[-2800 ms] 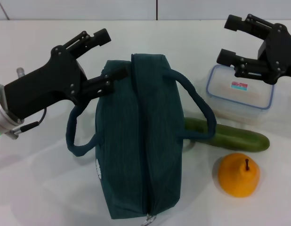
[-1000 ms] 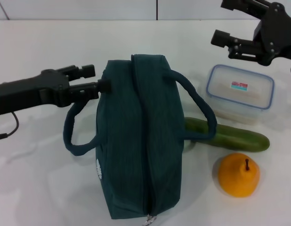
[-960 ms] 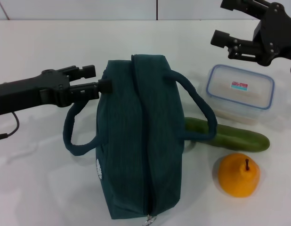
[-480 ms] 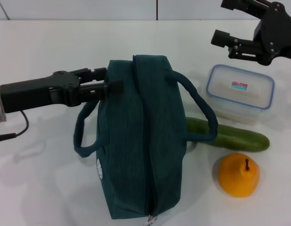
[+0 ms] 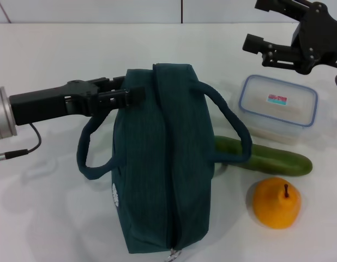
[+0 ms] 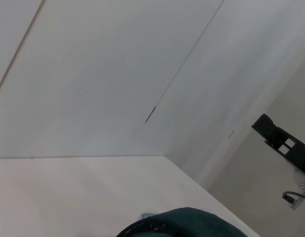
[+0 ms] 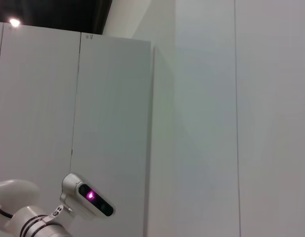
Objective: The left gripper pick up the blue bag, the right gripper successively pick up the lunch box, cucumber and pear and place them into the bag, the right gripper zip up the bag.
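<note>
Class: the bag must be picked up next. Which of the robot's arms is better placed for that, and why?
The left. The left gripper sits at the blue bag, by its left handle. The right gripper hangs open, apart from the bag, above the lunch box.

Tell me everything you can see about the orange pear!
The pear is orange-yellow, smooth and plump, with a short brown stem poking up. It sits upright on the white table, alone and untouched. The cucumber lies just behind it and the blue bag is off to its left. Neither robot gripper is near it.
</note>
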Robot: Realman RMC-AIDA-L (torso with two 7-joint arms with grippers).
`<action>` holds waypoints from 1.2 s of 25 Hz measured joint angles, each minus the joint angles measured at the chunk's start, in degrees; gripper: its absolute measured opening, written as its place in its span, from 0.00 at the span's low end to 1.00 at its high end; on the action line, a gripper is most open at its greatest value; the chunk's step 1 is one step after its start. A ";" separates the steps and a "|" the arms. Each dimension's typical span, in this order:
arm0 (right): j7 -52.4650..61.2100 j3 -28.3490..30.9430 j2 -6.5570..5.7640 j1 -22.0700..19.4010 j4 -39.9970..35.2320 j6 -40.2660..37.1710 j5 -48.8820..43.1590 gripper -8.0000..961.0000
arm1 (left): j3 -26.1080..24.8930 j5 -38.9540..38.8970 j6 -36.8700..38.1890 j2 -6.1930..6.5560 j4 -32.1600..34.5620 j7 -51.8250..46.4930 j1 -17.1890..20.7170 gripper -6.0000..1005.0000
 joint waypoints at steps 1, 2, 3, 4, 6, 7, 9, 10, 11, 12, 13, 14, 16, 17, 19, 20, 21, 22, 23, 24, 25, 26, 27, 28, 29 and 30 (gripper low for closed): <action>-0.06 0.00 0.00 -0.06 0.00 0.02 -0.01 0.87 | -0.03 0.00 -0.03 0.04 -0.42 0.31 -0.21 0.87; -0.22 0.00 0.01 -0.11 0.00 0.03 -0.02 0.87 | -0.04 -0.01 -0.08 0.05 -0.84 0.76 -0.38 0.86; -0.47 0.00 0.06 -0.18 0.00 0.04 -0.02 0.87 | -0.05 -0.01 -0.10 0.05 -1.15 1.31 -0.52 0.85; -0.84 0.00 0.15 -0.27 0.00 0.05 -0.02 0.87 | -0.10 -0.01 -0.15 0.03 -1.63 2.34 -0.66 0.83; -1.33 0.00 0.37 -0.44 0.00 0.05 -0.02 0.87 | -0.20 -0.02 -0.36 -0.03 -1.92 3.81 -0.72 0.81; -1.48 0.00 0.50 -0.57 -0.01 0.05 -0.02 0.87 | -0.24 -0.02 -0.52 -0.07 -1.95 4.19 -0.72 0.77; -1.79 0.00 0.72 -0.94 0.02 0.06 -0.02 0.87 | -0.24 -0.07 -1.49 -0.11 -2.03 4.44 -0.73 0.69; -2.08 0.00 0.84 -1.18 0.11 0.07 -0.02 0.87 | -0.24 -0.09 -1.92 -0.11 -2.17 4.38 -0.73 0.65; -2.32 0.00 0.93 -1.40 0.20 0.11 -0.02 0.87 | -0.21 -0.12 -2.37 -0.11 -2.36 4.33 -0.76 0.60; -2.71 0.00 1.08 -1.84 0.32 0.27 -0.01 0.87 | -0.12 -0.08 -2.66 -0.11 -2.59 4.35 -0.91 0.56; -3.05 0.00 1.21 -2.31 0.43 0.43 -0.02 0.87 | -0.04 0.12 -2.89 -0.08 -2.94 4.45 -1.16 0.52; -3.26 0.01 1.32 -2.80 0.45 0.67 -0.02 0.87 | 0.05 0.33 -3.05 -0.04 -3.35 4.57 -1.54 0.48; -3.48 0.06 1.51 -4.08 0.50 0.90 -0.01 0.87 | 0.14 0.66 -3.18 0.11 -4.20 4.70 -2.12 0.40; -3.48 0.08 1.55 -5.12 0.43 0.76 0.00 0.87 | 0.19 0.70 -3.16 0.17 -4.51 4.81 -2.25 0.36; -3.09 0.08 1.46 -7.39 0.22 -0.33 0.00 0.87 | 0.27 0.75 -2.95 0.18 -4.61 5.09 -2.29 0.30; -2.84 0.08 1.29 -8.19 0.20 -1.14 -0.14 0.87 | 0.27 0.76 -2.85 0.18 -4.58 5.23 -2.27 0.27; -2.58 0.08 1.03 -9.10 0.20 -2.04 -0.43 0.87 | 0.28 0.76 -2.82 0.16 -4.54 5.33 -2.26 0.26; -2.22 0.06 0.54 -10.06 0.36 -3.34 -1.52 0.87 | 0.22 0.68 -2.81 0.14 -4.52 5.42 -2.25 0.25; -1.70 0.06 0.14 -10.74 0.53 -4.44 -2.86 0.87 | 0.16 0.54 -2.81 0.14 -4.51 5.53 -2.29 0.25; -1.11 0.06 -0.14 -11.27 0.71 -5.31 -4.26 0.87 | 0.06 0.35 -2.81 0.14 -4.51 5.66 -2.38 0.24; -0.35 0.10 -0.40 -11.67 0.99 -5.92 -5.65 0.87 | -0.02 0.19 -2.81 0.15 -4.54 5.82 -2.45 0.24; 0.57 0.11 -0.49 -11.97 1.54 -6.48 -7.46 0.87 | 0.08 0.16 -2.78 0.15 -4.55 6.19 -2.59 0.23; 1.09 0.11 -0.45 -12.10 2.27 -6.54 -8.69 0.87 | 0.24 0.14 -2.71 0.15 -4.54 6.66 -2.76 0.23; 1.45 0.12 -0.30 -12.20 3.31 -6.46 -9.86 0.87 | 0.48 0.14 -2.57 0.14 -4.54 7.28 -2.97 0.22; 1.61 0.11 -0.07 -12.28 4.55 -6.24 -10.73 0.87 | 0.82 0.11 -2.44 0.06 -4.76 8.25 -3.32 0.22; 1.70 0.11 0.32 -12.29 6.08 -5.59 -11.14 0.87 | 1.07 0.10 -2.36 -0.02 -5.04 8.89 -3.61 0.21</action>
